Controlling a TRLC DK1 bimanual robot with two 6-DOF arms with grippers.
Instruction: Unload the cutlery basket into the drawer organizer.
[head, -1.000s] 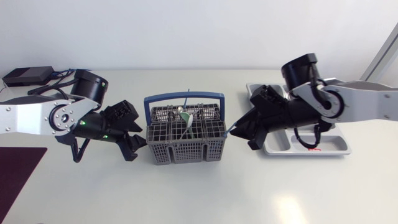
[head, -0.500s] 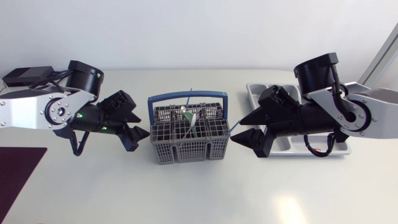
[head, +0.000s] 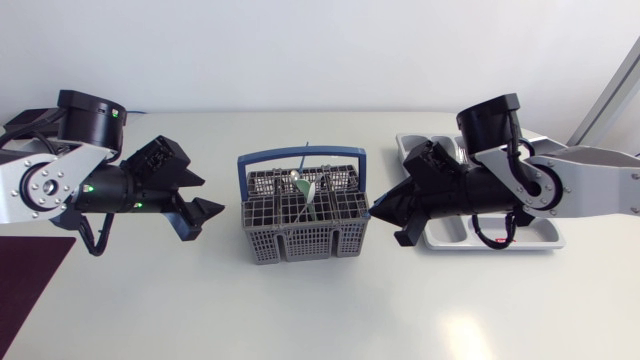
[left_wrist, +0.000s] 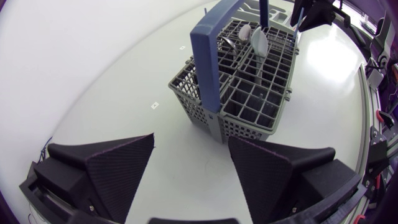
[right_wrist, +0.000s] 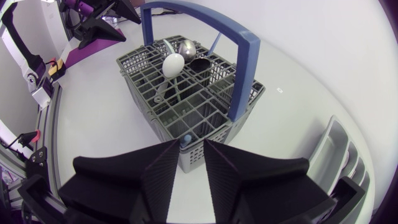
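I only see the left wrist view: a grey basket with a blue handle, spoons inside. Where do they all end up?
Observer: In a white drawer organizer, which lies past the basket, on the side away from your camera.
Operator: Is anything else working over there?
Observer: Yes. The right pincer is at the basket's far corner. Its fingers are a narrow gap apart, with a small blue tip between them.

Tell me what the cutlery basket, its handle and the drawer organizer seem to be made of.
Cutlery basket: grey moulded plastic, matte, with thin lattice walls. Handle: blue plastic, smooth and matte. Drawer organizer: probably light grey plastic, with a slight sheen and rounded moulded compartments.
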